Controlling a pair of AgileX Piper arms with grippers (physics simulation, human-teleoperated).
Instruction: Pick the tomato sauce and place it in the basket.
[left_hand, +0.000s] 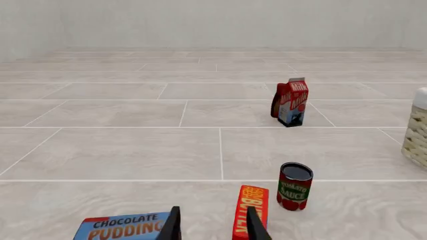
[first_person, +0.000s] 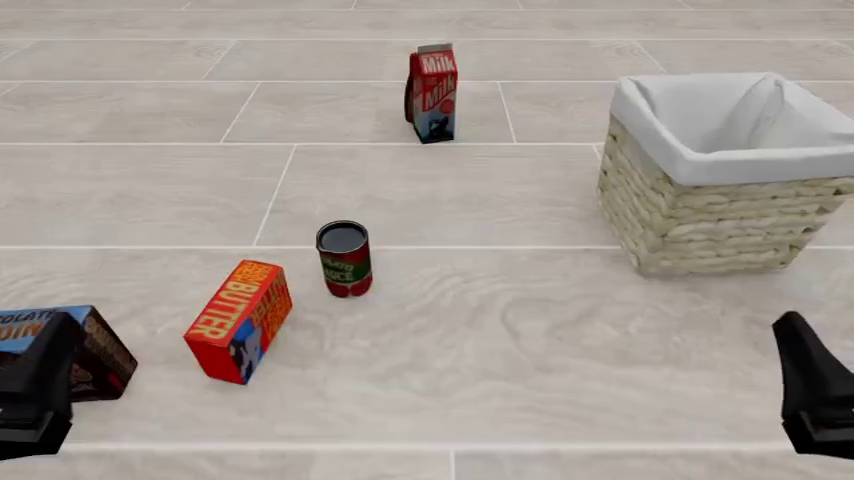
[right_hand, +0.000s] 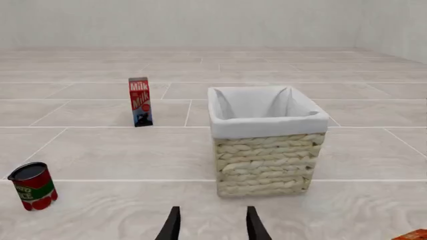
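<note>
Nearest the front camera: left gripper (first_person: 34, 400) at the lower left edge and right gripper (first_person: 817, 400) at the lower right edge, both low and near the table (first_person: 534, 340), neither touching anything. Fingers of each parted with nothing between them in the wrist views: left gripper (left_hand: 213, 225) spread wide, right gripper (right_hand: 212, 225) likewise.

Can (first_person: 344, 259): upright on the table, left of centre, dark top upward, red and green label facing the camera. Free of both grippers, well apart from each. Seen also in the left wrist view (left_hand: 294, 186) ahead of the left fingers, and at the edge of the right wrist view (right_hand: 33, 185).

Butter box (first_person: 240, 320): just beside the can, to its near left, not touching it, tilted on the table.

Pudding box (first_person: 74, 345): at the far left, lying close in front of the left gripper; contact cannot be told.

Milk carton (first_person: 431, 93): upright, well behind the can, toward the far side.

Basket (first_person: 727, 215): at the right, well apart from the can, square, woven, with white cloth lining folded over the rim. Interior shows only the lining in the front and right wrist views (right_hand: 267, 150); bottom not fully visible.
</note>
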